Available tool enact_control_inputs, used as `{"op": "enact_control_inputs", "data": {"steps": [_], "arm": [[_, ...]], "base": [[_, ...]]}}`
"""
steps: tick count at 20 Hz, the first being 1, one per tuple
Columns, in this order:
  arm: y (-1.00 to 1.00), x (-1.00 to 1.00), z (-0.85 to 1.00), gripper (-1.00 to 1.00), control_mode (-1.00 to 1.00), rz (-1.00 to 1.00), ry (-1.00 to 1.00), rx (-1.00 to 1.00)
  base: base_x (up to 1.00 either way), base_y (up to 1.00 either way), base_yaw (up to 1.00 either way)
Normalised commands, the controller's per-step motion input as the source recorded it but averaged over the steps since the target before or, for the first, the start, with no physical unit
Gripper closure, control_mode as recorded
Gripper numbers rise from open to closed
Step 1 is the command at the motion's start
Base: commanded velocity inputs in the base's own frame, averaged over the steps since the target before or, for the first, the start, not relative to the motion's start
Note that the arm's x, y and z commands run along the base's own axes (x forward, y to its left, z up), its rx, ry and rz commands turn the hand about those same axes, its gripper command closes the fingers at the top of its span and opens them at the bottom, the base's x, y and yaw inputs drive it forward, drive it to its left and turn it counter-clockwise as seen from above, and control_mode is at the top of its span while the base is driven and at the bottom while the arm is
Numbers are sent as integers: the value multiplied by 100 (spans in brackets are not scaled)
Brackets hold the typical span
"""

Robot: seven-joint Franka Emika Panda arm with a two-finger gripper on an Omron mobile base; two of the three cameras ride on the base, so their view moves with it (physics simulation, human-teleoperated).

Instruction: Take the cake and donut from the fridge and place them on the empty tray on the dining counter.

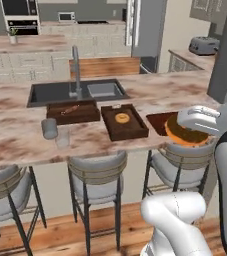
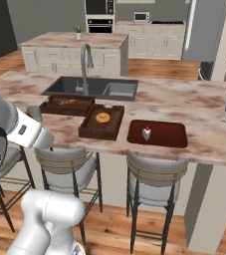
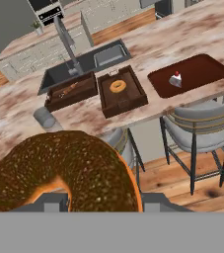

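Note:
My gripper [image 1: 189,131] is shut on the brown-glazed donut [image 1: 184,135], held just off the front edge of the dining counter [image 1: 20,140] above a stool. The donut [image 3: 64,170] looms large at the bottom of the hand view, one fingertip showing in its hole and the other at its right edge. The flat reddish-brown tray [image 2: 159,134] lies on the counter's right part with the tiny white cake [image 2: 146,132] standing on it. From the hand the tray [image 3: 202,69] and cake [image 3: 175,79] lie ahead to the right. The grey fridge [image 1: 147,27] stands far back across the kitchen.
Two dark-brown boxy trays [image 1: 73,112] [image 1: 130,131] sit left of the flat tray, one holding a paler ring donut [image 1: 122,118]. A grey cup [image 1: 49,128] stands further left. A sink with faucet [image 1: 76,70] lies behind. Grey stools [image 1: 97,175] line the counter's front.

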Motion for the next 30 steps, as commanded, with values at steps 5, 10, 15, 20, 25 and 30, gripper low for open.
{"op": "enact_control_inputs", "data": {"steps": [5,10,15,20,25,30], "arm": [[0,0,0,100,100,0,0,0],[0,0,0,100,100,0,0,0],[0,0,0,100,100,0,0,0],[0,0,0,100,100,0,0,0],[0,0,0,100,100,0,0,0],[0,0,0,100,100,0,0,0]], "base": [[0,-100,0],[23,-100,0],[64,-100,0],[100,-77,4],[100,-40,20],[96,0,53]]}}
